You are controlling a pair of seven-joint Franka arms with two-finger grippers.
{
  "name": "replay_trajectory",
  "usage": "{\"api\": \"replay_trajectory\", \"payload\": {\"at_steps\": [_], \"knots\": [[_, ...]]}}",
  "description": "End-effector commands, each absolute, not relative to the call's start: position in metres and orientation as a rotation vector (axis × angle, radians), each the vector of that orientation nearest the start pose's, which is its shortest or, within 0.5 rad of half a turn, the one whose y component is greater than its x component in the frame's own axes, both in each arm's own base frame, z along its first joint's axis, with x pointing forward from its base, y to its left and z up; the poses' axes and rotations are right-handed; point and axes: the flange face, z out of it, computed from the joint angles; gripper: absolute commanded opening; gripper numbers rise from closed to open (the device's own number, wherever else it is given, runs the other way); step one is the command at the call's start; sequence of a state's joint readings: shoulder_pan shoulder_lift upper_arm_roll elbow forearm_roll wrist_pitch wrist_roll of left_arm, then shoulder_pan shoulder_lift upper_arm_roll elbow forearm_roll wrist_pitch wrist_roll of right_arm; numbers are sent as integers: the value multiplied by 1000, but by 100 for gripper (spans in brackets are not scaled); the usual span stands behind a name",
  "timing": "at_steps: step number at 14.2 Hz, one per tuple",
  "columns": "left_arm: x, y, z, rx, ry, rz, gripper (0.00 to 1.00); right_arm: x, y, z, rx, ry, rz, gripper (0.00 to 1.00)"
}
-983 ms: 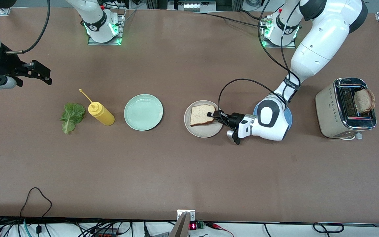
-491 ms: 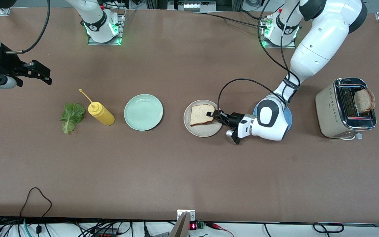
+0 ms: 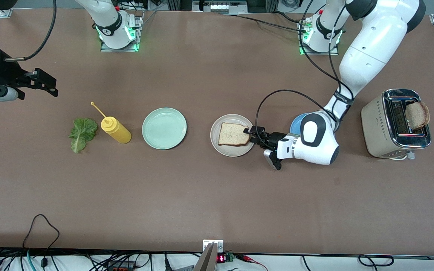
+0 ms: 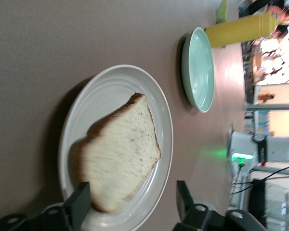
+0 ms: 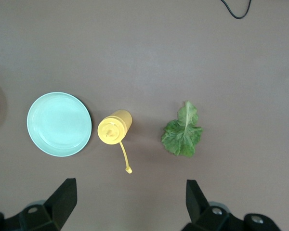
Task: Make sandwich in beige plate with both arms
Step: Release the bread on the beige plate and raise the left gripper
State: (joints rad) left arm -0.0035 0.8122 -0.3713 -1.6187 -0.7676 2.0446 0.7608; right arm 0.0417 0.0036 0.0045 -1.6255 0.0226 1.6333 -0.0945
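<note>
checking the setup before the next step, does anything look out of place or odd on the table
No: the bread slice in the toaster stands in a slot, with its top sticking out. The lettuce leaf lies on the bare table, not on a plate. The bread slice lies flat in the beige plate. Nothing is spilled.

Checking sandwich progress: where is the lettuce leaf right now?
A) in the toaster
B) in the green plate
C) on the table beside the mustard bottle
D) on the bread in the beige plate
C: the lettuce leaf lies on the table beside the mustard bottle.
</note>
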Motion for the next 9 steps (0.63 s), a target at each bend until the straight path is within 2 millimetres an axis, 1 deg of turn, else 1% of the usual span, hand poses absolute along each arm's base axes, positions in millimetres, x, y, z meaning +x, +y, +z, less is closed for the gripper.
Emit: {"api": "replay_trajectory", "payload": {"at_steps": [1,2,4,5,7,9], "knots": [[617,-244,215,2239,-712,-220,100,557,-6,598,-3004,-348,-1,100],[617,-242,233,2298,-718,-240,100,555,-13,595,-2974,-376,-2,100],[613,-237,263,2457,-748,-357,100,550,-28,588,-2882,-453,-19,100],[612,-234,277,2526,-752,-382,100,549,-39,583,-2827,-504,-38,100],[607,-231,316,2642,-789,-400,100,543,-63,567,-2694,-567,-91,100],[607,-212,349,2801,-860,-390,100,536,-85,548,-2562,-668,-175,100]]}}
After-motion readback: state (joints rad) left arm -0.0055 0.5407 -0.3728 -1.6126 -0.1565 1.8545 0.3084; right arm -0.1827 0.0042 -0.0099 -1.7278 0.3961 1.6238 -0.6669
